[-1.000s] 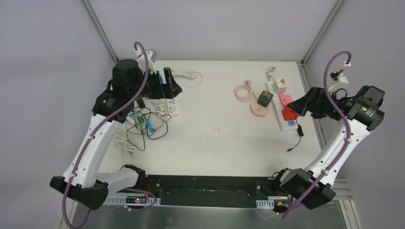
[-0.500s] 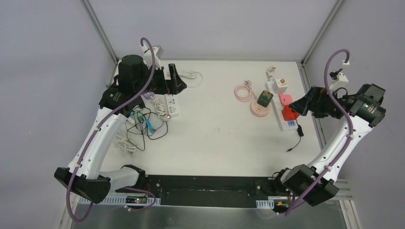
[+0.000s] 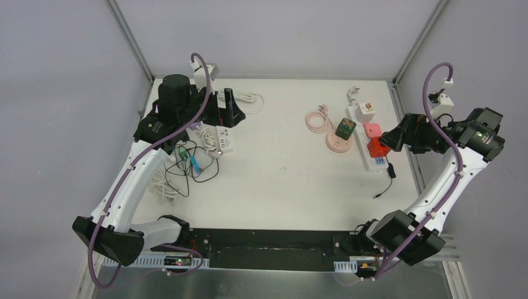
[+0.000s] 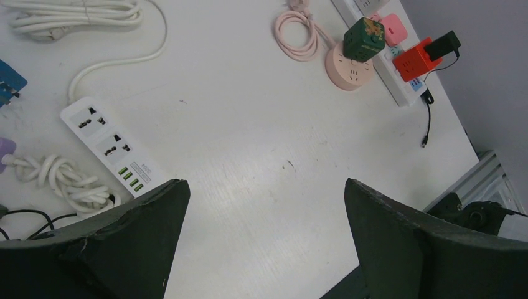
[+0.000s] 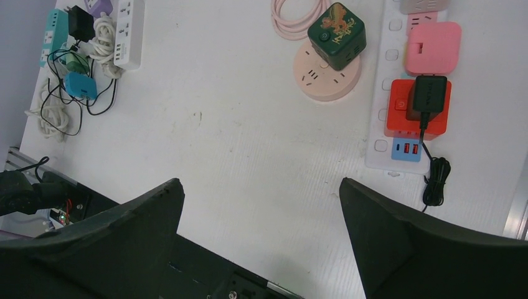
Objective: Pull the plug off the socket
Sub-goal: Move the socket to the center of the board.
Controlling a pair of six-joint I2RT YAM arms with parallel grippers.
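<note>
As the left gripper swings aside, both it and the right gripper hang released; the black plug still sits in the red cube adapter on the long white power strip, unpulled.

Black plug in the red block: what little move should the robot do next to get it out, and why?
Probably lower the right hand around the black rectangular plug. The hand is open, holds nothing and hangs apart from the plug, which sits in the red cube adapter on the white power strip.
</note>
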